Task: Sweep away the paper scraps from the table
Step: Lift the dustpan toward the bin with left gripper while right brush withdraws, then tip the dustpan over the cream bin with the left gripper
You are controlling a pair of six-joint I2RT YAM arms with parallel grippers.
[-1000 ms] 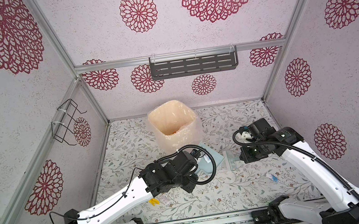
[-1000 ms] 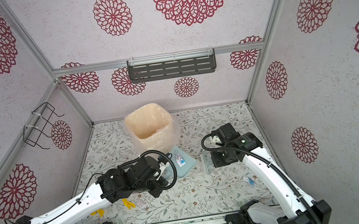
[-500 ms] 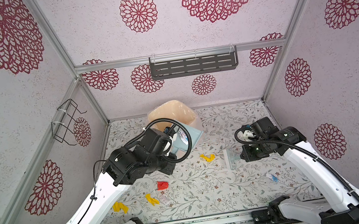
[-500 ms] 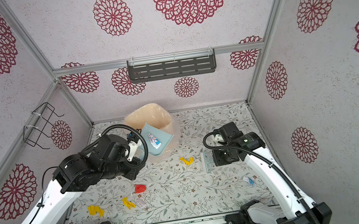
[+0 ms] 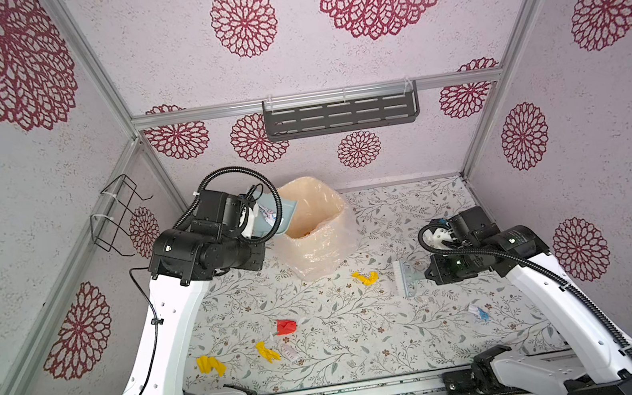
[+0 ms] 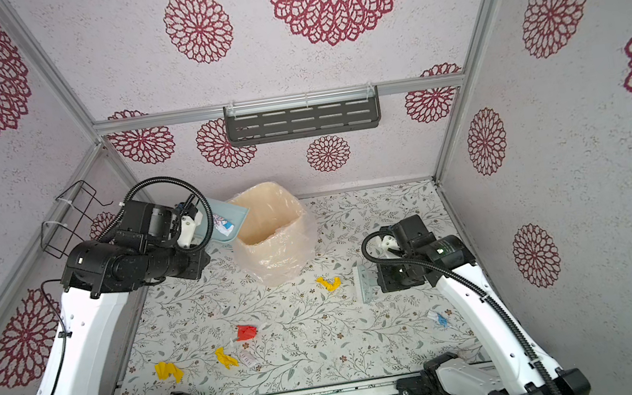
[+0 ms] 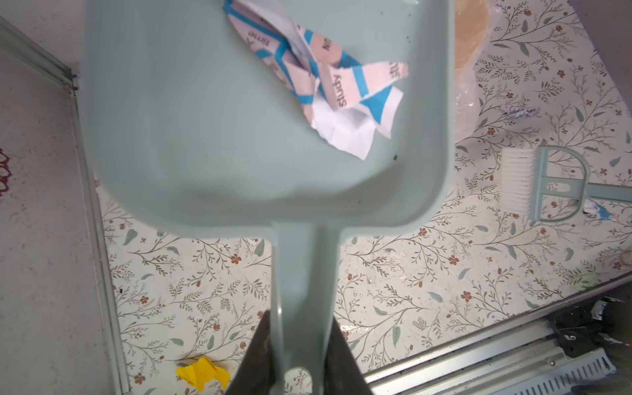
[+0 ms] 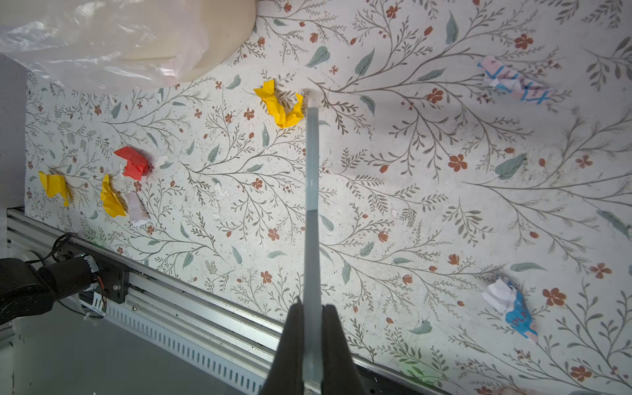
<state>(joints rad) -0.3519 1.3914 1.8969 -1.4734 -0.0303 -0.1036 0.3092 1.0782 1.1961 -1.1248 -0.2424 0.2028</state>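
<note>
The left tool was clenched on the handle of a pale blue-grey plastic dustpan. It held the dustpan raised and tilted at the left rim of a cream bin lined with a clear plastic bag. One crumpled white scrap printed in pink and blue lay inside the pan, well ahead of that tool's fingers.

The right tool was clamped shut on the thin handle of a small pale brush with white bristles, low over the white, leaf-printed desk.

The remaining paper scraps lay on the desk. A yellow piece sat just beside the bristles. A red piece, a second yellow piece, a third yellow piece and a small white strip lay near the front, well apart from both tools. A white-and-blue wad lay beside the right arm.

A second earlier the left arm had stretched low over the middle of the desk, with the dustpan in front of the bin. Since then it had swung up and back to the bin, uncovering the red piece and the yellow one by the brush. The right tool and brush had barely shifted.
</note>
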